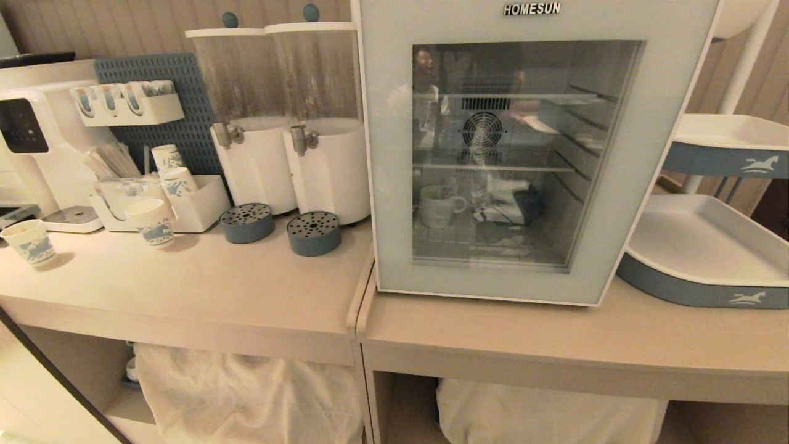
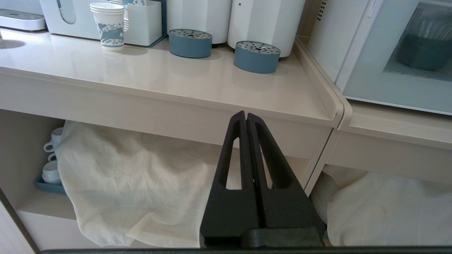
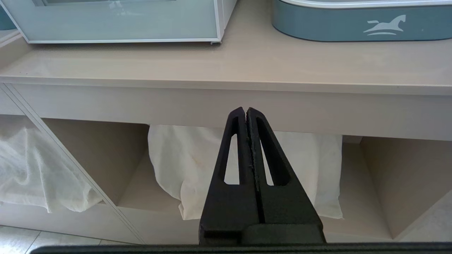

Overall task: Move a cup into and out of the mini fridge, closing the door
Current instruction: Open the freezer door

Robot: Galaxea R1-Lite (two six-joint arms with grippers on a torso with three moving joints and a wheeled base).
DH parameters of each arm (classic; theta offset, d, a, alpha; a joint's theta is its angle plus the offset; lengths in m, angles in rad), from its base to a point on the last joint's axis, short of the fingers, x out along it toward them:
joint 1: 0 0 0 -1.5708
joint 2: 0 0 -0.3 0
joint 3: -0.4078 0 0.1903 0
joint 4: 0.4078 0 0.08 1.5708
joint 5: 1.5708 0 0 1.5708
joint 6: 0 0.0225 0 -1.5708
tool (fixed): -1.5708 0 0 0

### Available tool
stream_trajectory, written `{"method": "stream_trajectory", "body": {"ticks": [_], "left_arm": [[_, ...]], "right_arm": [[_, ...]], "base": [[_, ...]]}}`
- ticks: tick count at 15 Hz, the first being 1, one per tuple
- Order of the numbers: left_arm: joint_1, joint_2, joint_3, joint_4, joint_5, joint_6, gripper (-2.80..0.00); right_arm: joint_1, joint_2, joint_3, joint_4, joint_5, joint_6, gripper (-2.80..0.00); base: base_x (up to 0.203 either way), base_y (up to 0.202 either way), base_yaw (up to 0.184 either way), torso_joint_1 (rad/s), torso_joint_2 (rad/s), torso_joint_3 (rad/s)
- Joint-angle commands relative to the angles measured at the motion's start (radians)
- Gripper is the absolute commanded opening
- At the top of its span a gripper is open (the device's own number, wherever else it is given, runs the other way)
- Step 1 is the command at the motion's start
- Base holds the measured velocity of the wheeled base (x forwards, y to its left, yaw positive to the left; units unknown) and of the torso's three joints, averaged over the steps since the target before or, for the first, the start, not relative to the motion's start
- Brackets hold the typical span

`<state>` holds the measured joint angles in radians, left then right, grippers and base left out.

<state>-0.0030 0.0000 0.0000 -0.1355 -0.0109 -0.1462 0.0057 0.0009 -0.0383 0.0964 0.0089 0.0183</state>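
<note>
**Door shut, cup inside, both grippers low and empty**

Nearest to the robot, the two grippers are seen only in the wrist views — neither appears in the head view. The left gripper [image 2: 246,116] is held below the counter edge [image 2: 197,102], its black fingers pressed together with nothing between them. The right gripper [image 3: 245,112] is held likewise in front of the counter's front panel, fingers pressed together and empty, touching nothing.

Behind the grippers, open shelves under the counter are shown, draped with white cloths [image 2: 141,183]. In the head and left wrist views are small white cups on a blue tray [image 2: 49,185] seen beside the cloth.

On the counter top, two blue perforated drip trays [image 1: 314,233] are set before two white drink dispensers [image 1: 327,166]; paper cups with blue print [image 1: 151,222] stand to the left. A blue-sided tray with a horse mark [image 3: 385,26] lies to the right of the mini fridge [image 1: 394,185].

Farthest back, the door [image 1: 616,234] is shown closed flush. Through its glass — in the head view alone — the cup [image 1: 439,206] is seen upright on the lower shelf, handle to the right.
</note>
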Motion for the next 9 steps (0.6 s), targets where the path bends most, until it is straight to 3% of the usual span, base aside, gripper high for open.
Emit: {"method": "stream_trajectory", "body": {"ticks": [1,9], "left_arm": [[0.000,-0.005,0.040,-0.001,0.000,-0.001,-2.80],[0.000,-0.005,0.040,-0.001,0.000,-0.003,-2.80]], "right_arm": [[0.000,0.001,0.000,0.000,0.000,0.000,-2.80],[0.000,0.001,0.000,-0.001,-0.001,0.000,-2.80]], "base": [[0.000,0.000,0.000,0.000,0.00,0.000],[0.000,0.000,0.000,0.000,0.00,0.000]]}}
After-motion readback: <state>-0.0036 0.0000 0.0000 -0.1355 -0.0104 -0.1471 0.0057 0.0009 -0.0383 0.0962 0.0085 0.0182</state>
